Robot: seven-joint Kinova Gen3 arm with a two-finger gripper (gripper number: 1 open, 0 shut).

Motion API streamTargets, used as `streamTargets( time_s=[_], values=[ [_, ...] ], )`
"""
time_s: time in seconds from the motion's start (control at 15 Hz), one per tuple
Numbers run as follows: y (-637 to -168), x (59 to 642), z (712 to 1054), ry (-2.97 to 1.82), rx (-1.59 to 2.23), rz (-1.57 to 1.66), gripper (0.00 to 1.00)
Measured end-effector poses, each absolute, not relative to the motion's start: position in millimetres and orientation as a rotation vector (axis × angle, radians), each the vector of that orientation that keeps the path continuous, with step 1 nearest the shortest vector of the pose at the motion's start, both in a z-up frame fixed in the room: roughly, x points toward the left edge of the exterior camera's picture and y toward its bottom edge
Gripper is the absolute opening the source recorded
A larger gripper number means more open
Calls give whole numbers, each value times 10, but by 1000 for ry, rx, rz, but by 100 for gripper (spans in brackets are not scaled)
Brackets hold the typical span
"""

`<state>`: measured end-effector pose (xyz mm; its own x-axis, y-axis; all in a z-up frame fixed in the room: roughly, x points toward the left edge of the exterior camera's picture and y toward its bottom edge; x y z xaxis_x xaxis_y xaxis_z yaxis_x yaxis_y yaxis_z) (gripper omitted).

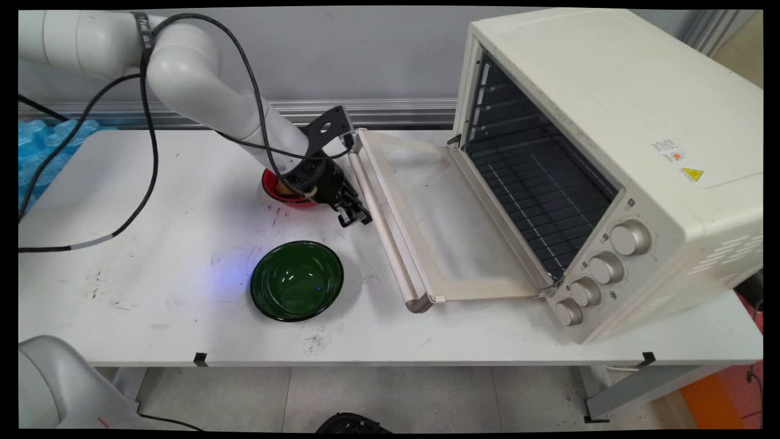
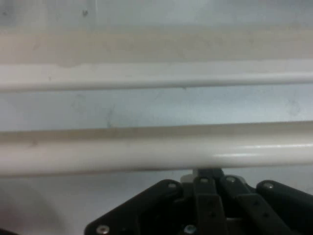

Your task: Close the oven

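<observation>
A: Where do you see the claw right now?

B: Low over the white surface, just beside the handle bar of the oven door. You can note the door lies fully open, flat toward the surface, hinged to the cream toaster oven on the right.

A: Released or clenched?

B: From the hand view you see the fingers drawn together, tips meeting right at the handle bar, nothing between them. Log it as clenched, empty.

A: What sits around it?

B: A red bowl lies directly behind the wrist, partly hidden by it. A dark green bowl stands nearer the front edge, apart from the claw. Its inside looks bare. Black cables hang from the arm.
</observation>
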<state>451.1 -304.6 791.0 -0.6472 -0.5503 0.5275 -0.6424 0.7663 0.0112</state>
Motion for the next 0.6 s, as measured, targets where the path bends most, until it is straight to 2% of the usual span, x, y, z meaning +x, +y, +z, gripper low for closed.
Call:
streamTargets(
  time_s=[0.6],
  values=[
    [-3110, 4535, 7839, -2407, 897, 274, 0]
  ],
)
